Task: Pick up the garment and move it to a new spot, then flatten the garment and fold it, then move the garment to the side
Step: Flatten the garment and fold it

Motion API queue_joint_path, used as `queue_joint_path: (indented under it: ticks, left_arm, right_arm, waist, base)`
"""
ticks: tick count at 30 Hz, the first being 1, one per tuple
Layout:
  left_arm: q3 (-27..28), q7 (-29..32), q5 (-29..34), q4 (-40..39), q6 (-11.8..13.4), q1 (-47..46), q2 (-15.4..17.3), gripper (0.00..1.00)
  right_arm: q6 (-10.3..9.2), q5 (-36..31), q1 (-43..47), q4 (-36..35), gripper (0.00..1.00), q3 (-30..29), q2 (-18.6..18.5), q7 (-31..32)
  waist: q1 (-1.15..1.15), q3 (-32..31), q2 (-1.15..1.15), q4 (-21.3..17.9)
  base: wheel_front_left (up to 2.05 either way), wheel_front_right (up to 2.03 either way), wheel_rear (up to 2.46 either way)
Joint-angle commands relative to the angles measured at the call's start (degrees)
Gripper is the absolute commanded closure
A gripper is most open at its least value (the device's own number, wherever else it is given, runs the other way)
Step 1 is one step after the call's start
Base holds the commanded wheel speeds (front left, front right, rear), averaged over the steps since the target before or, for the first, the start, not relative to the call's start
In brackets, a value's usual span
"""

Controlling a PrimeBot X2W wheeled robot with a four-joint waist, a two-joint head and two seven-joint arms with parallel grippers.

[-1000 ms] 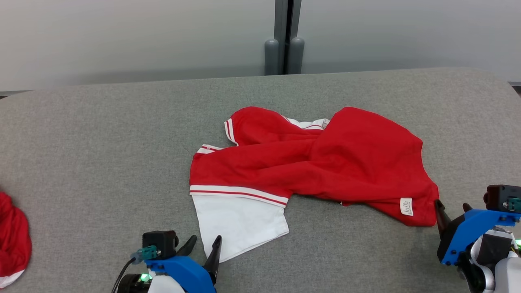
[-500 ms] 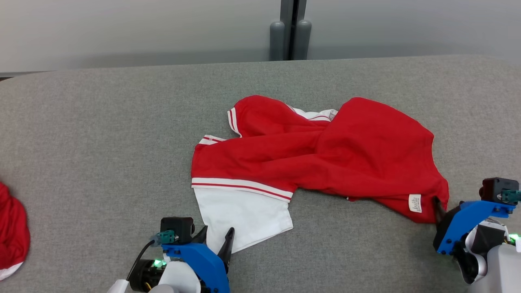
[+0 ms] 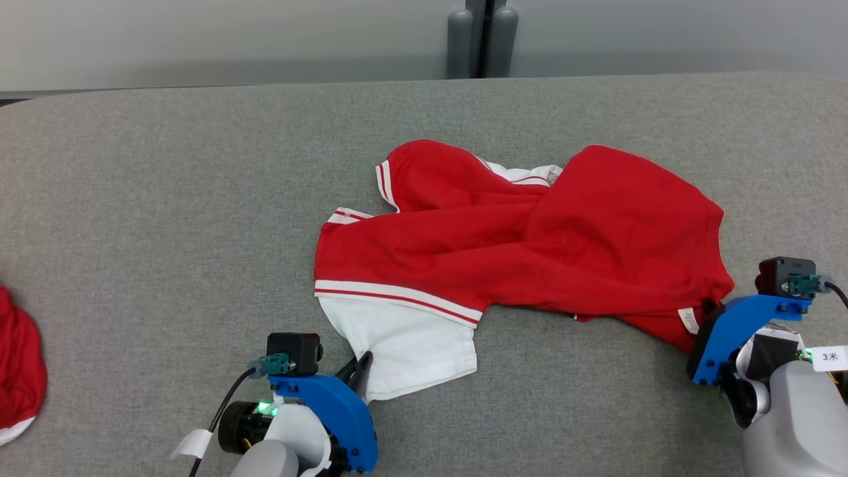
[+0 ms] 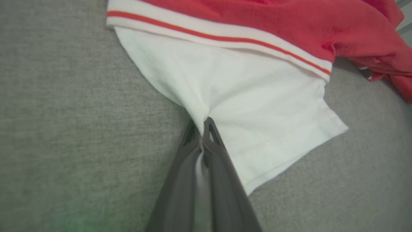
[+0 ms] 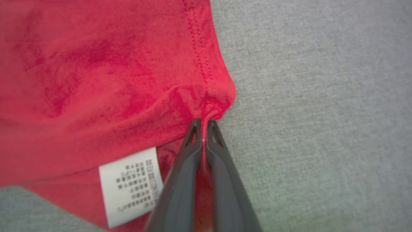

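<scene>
We are on the first step, the pick-up: the garment (image 3: pixel 523 245) lies crumpled mid-table, rather toward our right. Our left gripper (image 4: pixel 203 125) is pinched closed on the near edge of its white part, and our right gripper (image 5: pixel 202 125) is pinched closed on the red hem corner beside the label (image 5: pixel 128 183). Next, we judge, both arms must rise together and evenly, so neither thin pinch slips, then carry it to a new spot. The table (image 3: pixel 165 199) lies bare to the left and toward its far edge. Another red cloth (image 3: pixel 20 358) sits at the left border, well apart, so we should stop short of it.
</scene>
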Motion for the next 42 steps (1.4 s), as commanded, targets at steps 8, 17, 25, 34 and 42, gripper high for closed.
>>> queue_joint_path:
  ticks: [8,17,25,34,42]
  left_arm:
    - [1.98,-5.09,-2.72,0.02,0.35,0.71,-0.09,1.00]
    - [8.46,-12.67,-13.09,-22.23,-1.97,2.54,1.45,1.00]
    - [10.82,-5.61,-19.38,-40.83,-1.47,-0.38,5.86,1.00]
    - [11.88,2.94,-14.22,-37.08,-1.10,-23.18,15.16,1.00]
    - [12.15,-3.93,-6.30,-24.05,-1.83,-48.85,18.09,1.00]
  right_arm:
    - [0.08,1.83,-0.24,-1.39,1.00,0.35,0.44,-4.18]
    - [0.08,7.75,5.62,-21.61,1.00,3.94,0.30,-3.71]
    - [0.08,12.25,9.92,-45.96,1.00,7.32,-0.08,5.98]
    - [0.08,15.34,-12.09,-43.17,1.00,14.93,-6.20,10.02]
    - [0.07,11.19,-38.90,-26.03,1.00,17.97,-8.05,-5.78]
  waist:
    - [0.01,-1.57,0.01,0.65]
    - [0.01,-5.39,0.01,1.11]
    - [0.01,-4.82,0.01,1.00]
    - [0.01,7.99,0.01,-1.95]
    - [0.01,16.90,0.01,-4.22]
  base:
    - [0.00,0.00,0.00]
    - [0.00,0.00,0.00]
    - [0.00,0.00,0.00]
    - [0.00,0.00,0.00]
    - [0.00,0.00,0.00]
